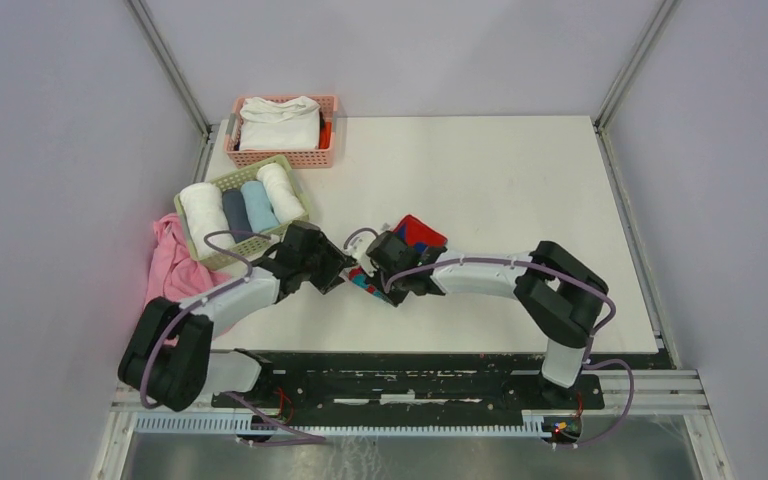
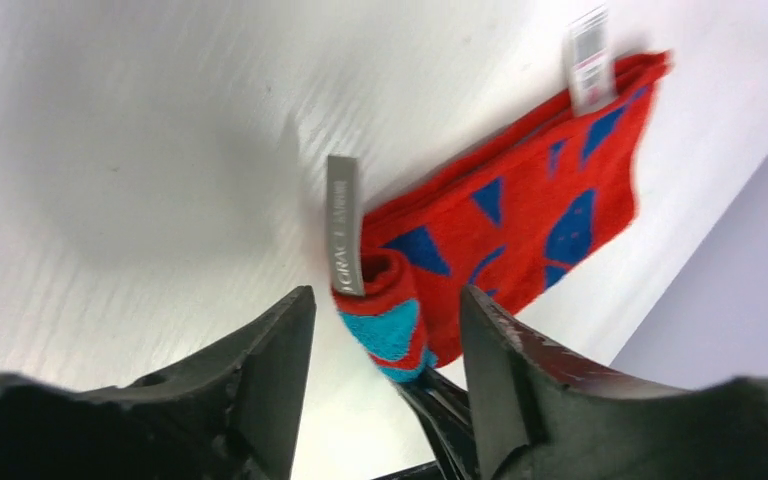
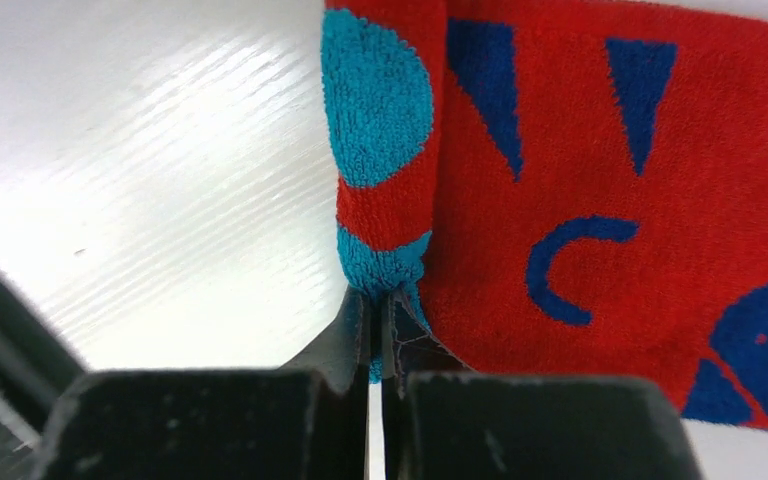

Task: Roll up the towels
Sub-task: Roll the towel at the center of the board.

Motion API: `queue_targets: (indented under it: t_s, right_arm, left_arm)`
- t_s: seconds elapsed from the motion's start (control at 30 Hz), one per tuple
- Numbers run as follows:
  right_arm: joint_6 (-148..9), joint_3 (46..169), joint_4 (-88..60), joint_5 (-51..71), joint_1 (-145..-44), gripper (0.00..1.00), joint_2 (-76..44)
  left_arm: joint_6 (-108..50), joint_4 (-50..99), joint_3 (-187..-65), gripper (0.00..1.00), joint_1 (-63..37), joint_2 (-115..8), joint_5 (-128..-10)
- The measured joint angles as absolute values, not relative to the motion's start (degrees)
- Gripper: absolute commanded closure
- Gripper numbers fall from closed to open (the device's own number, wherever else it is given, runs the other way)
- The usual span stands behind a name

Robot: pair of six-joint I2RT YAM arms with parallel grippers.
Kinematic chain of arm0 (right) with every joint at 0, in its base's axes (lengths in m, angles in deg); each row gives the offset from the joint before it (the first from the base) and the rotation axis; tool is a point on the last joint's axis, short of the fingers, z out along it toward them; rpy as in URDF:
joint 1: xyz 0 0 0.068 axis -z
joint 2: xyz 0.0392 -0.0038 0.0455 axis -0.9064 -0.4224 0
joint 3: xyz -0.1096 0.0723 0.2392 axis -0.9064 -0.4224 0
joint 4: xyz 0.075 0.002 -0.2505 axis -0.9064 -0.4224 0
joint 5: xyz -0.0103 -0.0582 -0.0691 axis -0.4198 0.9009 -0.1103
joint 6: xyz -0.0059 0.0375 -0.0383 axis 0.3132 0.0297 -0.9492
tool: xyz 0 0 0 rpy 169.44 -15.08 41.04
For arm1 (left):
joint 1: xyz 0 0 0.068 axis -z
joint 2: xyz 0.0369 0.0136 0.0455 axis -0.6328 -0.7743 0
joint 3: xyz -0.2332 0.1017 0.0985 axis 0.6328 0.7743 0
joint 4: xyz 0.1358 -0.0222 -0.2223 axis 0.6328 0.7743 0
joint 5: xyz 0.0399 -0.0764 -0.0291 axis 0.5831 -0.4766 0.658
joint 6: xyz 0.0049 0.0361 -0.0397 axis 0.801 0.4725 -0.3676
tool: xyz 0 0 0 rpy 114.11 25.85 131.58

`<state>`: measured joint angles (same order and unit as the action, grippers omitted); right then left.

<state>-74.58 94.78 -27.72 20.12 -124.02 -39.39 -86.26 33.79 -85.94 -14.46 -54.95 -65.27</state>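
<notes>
Shapes in blue cover the red towel, which lies flat near the middle of the white table. Its near end is curled up into a small roll with teal-blue patches.

The right pincer is squeezed tight, and a bit of that rolled end is pinched between its tips. The left pincer is partly open. Its two fingers stand one on each side of the roll, with a little gap on both sides, so it grips nothing.

A grey tag sticks up from the roll. A white label sits at the far end of the red towel.

At the far left of the table a green basket holds four rolled towels, one of them a light blue towel. Behind it a pink basket holds a folded white towel. A pink cloth lies at the left edge of the table, just beside the green basket.
</notes>
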Motion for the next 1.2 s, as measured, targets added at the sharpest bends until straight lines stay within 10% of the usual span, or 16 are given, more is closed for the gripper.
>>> queue_targets:
  t_s: [0.5,0.97,1.2]
  right_arm:
    - [-45.1,83.7,-11.3,-24.9,-102.2,0.99,-41.7]
    - [-29.9,79.4,2.1,-40.5,-94.1,0.98,-51.0]
    - [-31.8,81.0,-0.8,-40.8,-93.9,0.96,-51.4]
  left_arm:
    - [-83.9,39.6,-82.6,0.24,-14.9,-36.7,-64.4]
    - [-84.8,26.6,-81.5,0.26,-10.0,-52.1,-70.5]
    - [-86.2,20.5,-84.0,0.43,-9.1,-61.3,-70.8]
